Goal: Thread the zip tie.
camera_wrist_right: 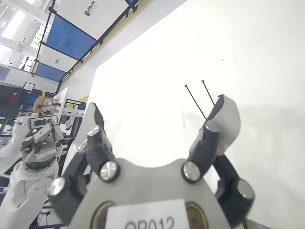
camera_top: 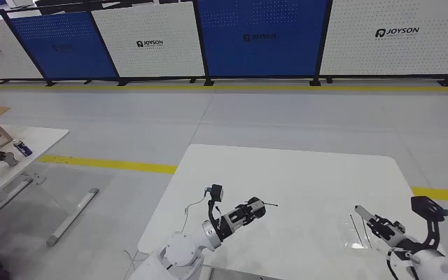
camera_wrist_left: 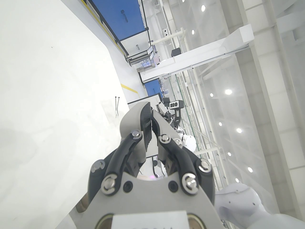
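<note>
L jaws: narrow, pads (camera_wrist_left: 145,120) pressed together at the tips. In the top view a thin black plastic zip tie (camera_top: 270,204) pokes out past them toward my R side, so I take it they're pinching it, tho my own wrist cam doesn't show the strap btwn the pads. R jaws: wide, nothing btwn them, low over the white counter (camera_top: 308,175). Two loose black zip ties (camera_wrist_right: 195,102) lie flat just outside the R jaws, beside one finger (camera_wrist_right: 226,117). Their heads point away from the jaws & their tail ends are hidden behind that finger. They seem to sit on a clear plastic sheet (camera_top: 348,238). L & R jaws are well apart. Step in hand, as I read it: get R onto one strap. To do it well, shift R sideways until just one strap runs btwn the jaws; the two lie close & near parallel, so it's easy to grab the pair. Go right down to the counter, or a flat thin strap will slip under the tips. Pinch near the tail w/ a short stub free; too long & it'll flop & miss the slot. Can't tell which end L has, so check that first.
</note>
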Motion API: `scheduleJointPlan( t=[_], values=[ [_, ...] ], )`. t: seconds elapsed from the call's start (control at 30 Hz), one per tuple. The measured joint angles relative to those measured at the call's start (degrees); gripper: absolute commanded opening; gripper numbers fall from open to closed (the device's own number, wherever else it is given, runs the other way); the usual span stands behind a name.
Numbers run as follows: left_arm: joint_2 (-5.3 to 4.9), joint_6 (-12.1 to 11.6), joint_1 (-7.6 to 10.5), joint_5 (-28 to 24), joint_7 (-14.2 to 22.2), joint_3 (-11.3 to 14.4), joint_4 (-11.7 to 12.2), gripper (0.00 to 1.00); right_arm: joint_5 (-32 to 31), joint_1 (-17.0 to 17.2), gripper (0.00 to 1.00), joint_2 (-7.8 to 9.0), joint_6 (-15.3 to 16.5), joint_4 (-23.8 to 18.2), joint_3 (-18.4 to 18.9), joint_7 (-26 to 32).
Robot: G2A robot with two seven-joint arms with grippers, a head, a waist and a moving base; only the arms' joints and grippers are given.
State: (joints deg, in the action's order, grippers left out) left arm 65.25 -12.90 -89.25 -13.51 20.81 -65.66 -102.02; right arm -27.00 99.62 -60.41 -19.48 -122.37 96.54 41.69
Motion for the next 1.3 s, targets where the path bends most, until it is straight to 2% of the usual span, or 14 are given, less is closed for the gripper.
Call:
scheduleJointPlan(
  t=[0.27, 0.37, 0.47, 0.67, 0.8, 1.13, 1.2, 1.3],
  values=[
    [0.0, 0.0, 0.0, 0.0, 0.0, 0.0, 0.0, 0.0, -0.07, 0.01, 1.0, 0.0, 0.05, 0.05, -0.02, 0.0],
    [0.0, 0.0, 0.0, 0.0, 0.0, 0.0, 0.0, 0.0, -1.76, -0.15, 1.0, 0.24, 2.91, 0.8, -0.22, 1.37],
    [0.0, 0.0, 0.0, 0.0, 0.0, 0.0, 0.0, 0.0, -4.67, -1.05, 1.0, 0.76, 6.44, 1.27, 0.49, 5.28],
    [0.0, 0.0, 0.0, 0.0, 0.0, 0.0, 0.0, 0.0, -8.78, -4.97, 1.0, 2.12, 15.21, 3.29, 2.01, 17.72],
    [0.0, 0.0, 0.0, 0.0, 0.0, 0.0, 0.0, 0.0, -11.08, -8.58, 1.0, 2.84, 20.31, 4.92, 0.81, 24.94],
    [0.0, 0.0, 0.0, 0.0, 0.0, 0.0, 0.0, 0.0, -10.73, -8.8, 1.0, 2.87, 20.78, 5.34, 0.45, 25.26],
    [0.0, 0.0, 0.0, 0.0, 0.0, 0.0, 0.0, 0.0, -10.0, -9.61, 1.0, 2.98, 23.23, 7.2, -0.57, 26.42],
    [0.0, 0.0, 0.0, 0.0, 0.0, 0.0, 0.0, 0.0, -5.9, -13.9, 1.0, 3.29, 27.21, 11.59, -1.89, 30.11]
  ],
)
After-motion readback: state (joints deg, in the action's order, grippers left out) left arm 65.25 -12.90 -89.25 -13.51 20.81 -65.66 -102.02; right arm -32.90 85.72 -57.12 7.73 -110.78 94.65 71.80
